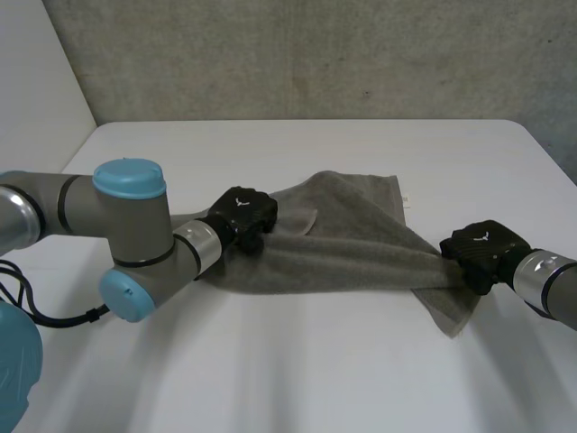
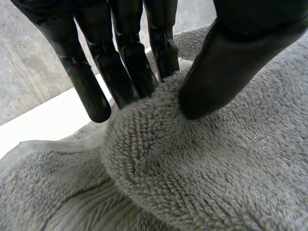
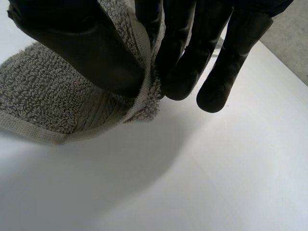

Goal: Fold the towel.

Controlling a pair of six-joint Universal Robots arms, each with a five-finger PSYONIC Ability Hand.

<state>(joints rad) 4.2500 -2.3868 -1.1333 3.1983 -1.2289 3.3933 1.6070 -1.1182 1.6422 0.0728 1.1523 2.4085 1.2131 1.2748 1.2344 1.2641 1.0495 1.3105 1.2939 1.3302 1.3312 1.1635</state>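
Observation:
A grey towel [image 1: 347, 244] lies bunched across the middle of the white table [image 1: 297, 361], stretched between both hands. My left hand [image 1: 242, 215] is at the towel's left end; there the thumb [image 2: 231, 62] and fingers [image 2: 127, 57] pinch a raised ridge of the towel [image 2: 202, 168]. My right hand [image 1: 482, 253] is at the towel's right end, near a hanging corner. Its thumb [image 3: 91, 53] and fingers [image 3: 185, 53] pinch the hemmed edge of the towel [image 3: 53, 101] just above the table [image 3: 192, 183].
A grey wall [image 1: 297, 54] runs behind the table's far edge. My left arm [image 1: 117, 234] lies over the table's left side. Bare tabletop stretches in front of the towel.

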